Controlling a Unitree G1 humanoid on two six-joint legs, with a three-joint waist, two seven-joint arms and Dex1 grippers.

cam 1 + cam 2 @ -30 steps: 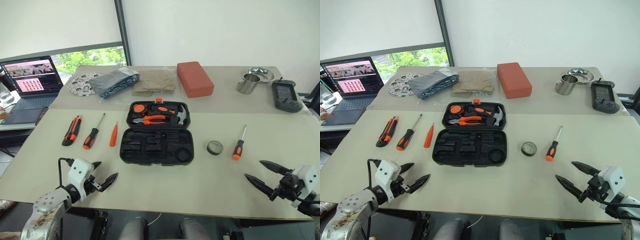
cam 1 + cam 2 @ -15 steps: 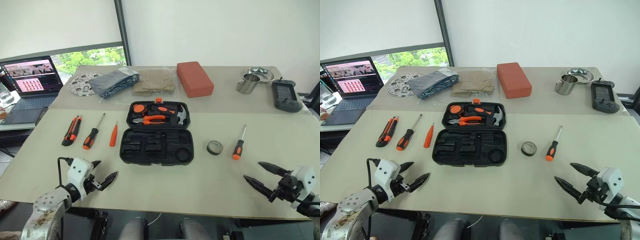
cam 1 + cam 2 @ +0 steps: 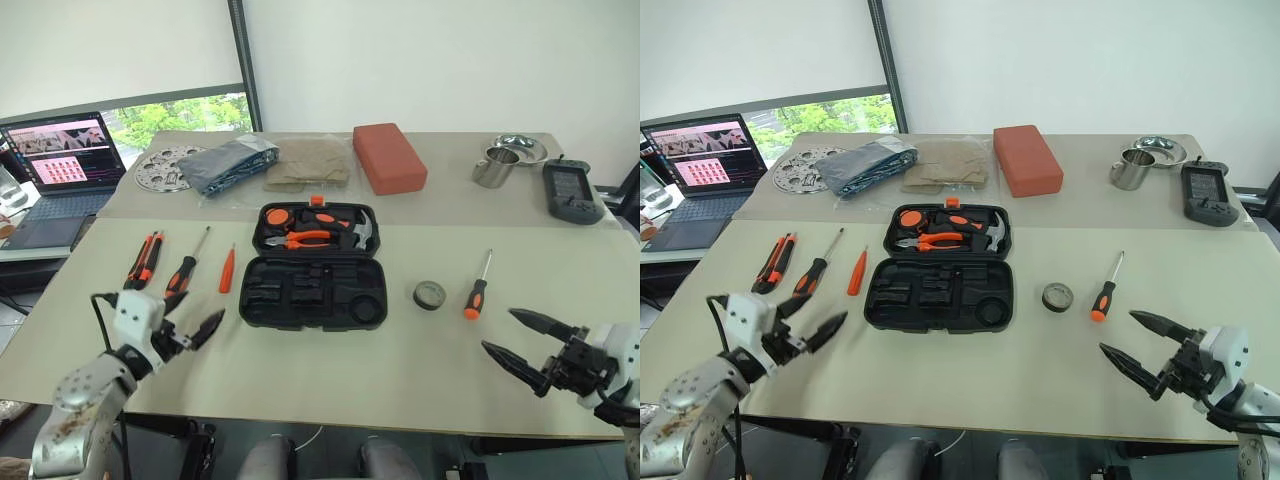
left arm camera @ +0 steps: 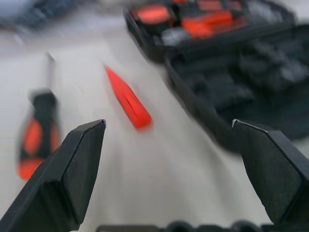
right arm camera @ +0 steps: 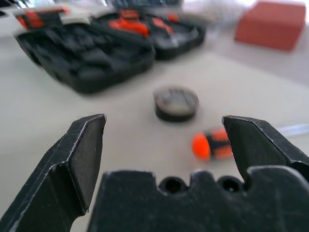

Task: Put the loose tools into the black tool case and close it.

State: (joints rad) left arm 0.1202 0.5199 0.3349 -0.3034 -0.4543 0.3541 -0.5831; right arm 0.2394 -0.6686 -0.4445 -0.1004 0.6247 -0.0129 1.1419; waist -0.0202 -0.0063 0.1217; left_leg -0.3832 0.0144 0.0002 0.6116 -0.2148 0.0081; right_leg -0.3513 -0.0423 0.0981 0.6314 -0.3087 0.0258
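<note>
Right wrist view, tape roll (image 5: 176, 103), left wrist view, small orange screwdriver (image 4: 128, 98)

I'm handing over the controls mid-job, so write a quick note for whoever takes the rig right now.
Left gripper: open, empty, near the table's left front.
Right gripper: open, empty, near the right front.
Black tool case lies open mid-table.
Left of it: utility knife, screwdriver, small orange screwdriver.
Right of it: tape roll, second screwdriver.
Done: nothing packed.
Left: load all five, close the case.
</note>
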